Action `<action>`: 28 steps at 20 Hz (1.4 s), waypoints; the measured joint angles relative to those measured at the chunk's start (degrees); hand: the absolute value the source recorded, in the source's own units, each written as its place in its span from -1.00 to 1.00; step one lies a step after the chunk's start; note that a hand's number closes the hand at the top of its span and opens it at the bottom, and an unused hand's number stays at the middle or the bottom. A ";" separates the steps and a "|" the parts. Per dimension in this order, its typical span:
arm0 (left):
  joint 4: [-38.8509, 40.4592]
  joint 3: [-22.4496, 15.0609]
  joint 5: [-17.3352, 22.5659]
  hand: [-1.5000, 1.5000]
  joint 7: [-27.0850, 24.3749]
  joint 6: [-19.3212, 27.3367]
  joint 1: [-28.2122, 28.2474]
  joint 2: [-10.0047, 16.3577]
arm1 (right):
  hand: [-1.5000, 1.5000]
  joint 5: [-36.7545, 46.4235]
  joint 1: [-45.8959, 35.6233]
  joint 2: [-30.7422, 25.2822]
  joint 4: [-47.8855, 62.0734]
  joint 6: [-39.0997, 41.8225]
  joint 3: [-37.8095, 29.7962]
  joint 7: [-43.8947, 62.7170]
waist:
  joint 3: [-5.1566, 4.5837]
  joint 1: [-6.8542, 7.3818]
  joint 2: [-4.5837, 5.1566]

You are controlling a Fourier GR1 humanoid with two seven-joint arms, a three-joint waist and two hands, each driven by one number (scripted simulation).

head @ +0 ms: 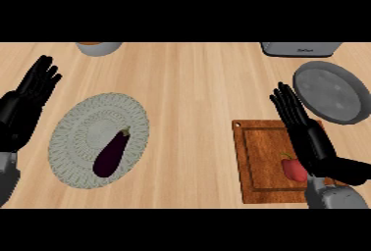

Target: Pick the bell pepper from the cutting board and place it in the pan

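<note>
While right robot hand [311,142] hovers, bell pepper [292,170] beneath

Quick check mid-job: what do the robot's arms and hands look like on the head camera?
The left hand and right hand are black, with long slender fingers and a thumb. Each joins a smooth grey forearm at the wrist. No cables or markings show.

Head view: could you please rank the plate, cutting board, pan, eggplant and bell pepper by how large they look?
1. Cutting board and plate: they look about alike, so unranked.
2. Pan.
3. Eggplant.
4. Bell pepper, partly hidden by the right hand.
</note>
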 measured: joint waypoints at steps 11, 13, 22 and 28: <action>0.71 -7.22 -4.65 0.00 1.62 -0.03 2.71 -3.05 | -1.00 20.85 2.15 -19.84 9.88 -11.96 -8.87 12.89 | 1.95 -0.22 1.84; 0.44 -8.73 -5.89 0.00 1.78 0.79 3.28 -4.45 | -1.00 24.08 4.15 -18.43 11.13 -17.64 -10.01 11.68 | 2.21 -0.08 1.60; 0.35 -10.68 -9.73 0.00 3.17 1.17 4.15 -8.07 | -1.00 35.01 11.36 -20.92 5.99 -16.39 -5.81 21.96 | 2.43 0.64 1.19; 0.61 -11.08 -10.38 0.00 4.13 0.85 2.79 -9.24 | -1.00 39.80 6.89 -26.78 1.17 -2.26 -0.47 39.36 | 2.34 1.56 1.28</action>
